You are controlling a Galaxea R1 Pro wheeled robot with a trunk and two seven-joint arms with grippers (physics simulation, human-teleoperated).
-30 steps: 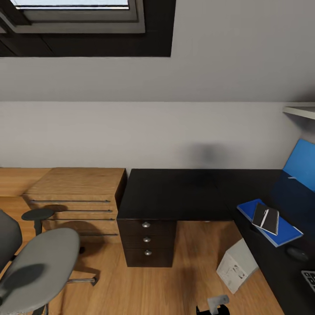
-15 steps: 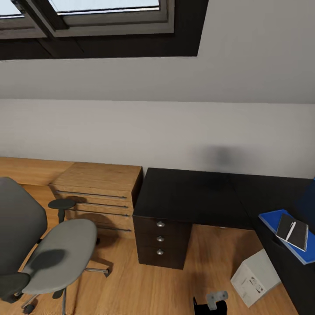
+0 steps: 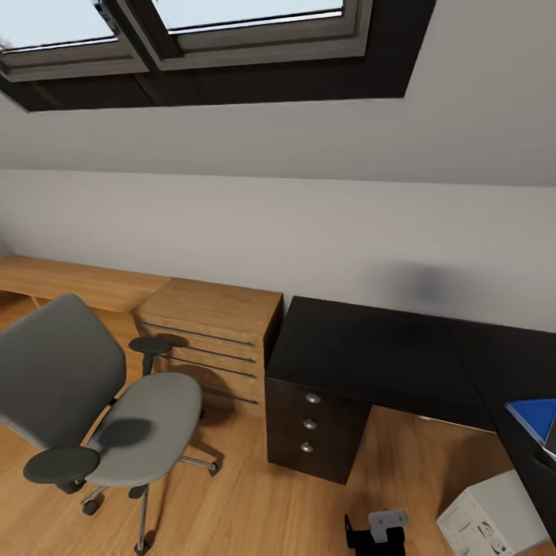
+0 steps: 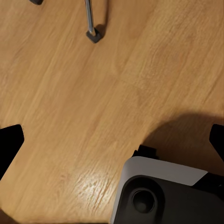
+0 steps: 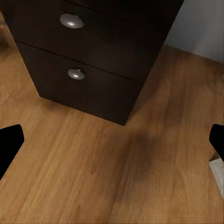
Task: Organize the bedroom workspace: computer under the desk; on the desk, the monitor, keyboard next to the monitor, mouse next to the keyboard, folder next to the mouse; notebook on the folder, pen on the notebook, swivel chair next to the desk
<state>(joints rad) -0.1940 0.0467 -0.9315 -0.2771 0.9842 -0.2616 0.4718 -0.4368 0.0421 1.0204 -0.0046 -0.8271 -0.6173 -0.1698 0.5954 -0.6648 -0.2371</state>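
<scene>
Swivel chair [image 3: 116, 417]: stood on the wood floor [image 3: 255, 502] at 8 o'clock in the head view, just beside a low oak drawer unit [image 3: 212, 340]. Desk [image 3: 371, 359]: black surface at centre-right, three silver-knobbed drawers [image 3: 309, 425] beneath. Folder [image 3: 537, 417]: blue corner lay on the surface at 4 o'clock. Computer [image 3: 490, 525]: on the floor at 5 o'clock, by the desk. Left gripper [image 4: 112, 140]: jaws spread wide over the floor. Right gripper [image 5: 112, 140]: jaws spread, facing the drawers.
</scene>
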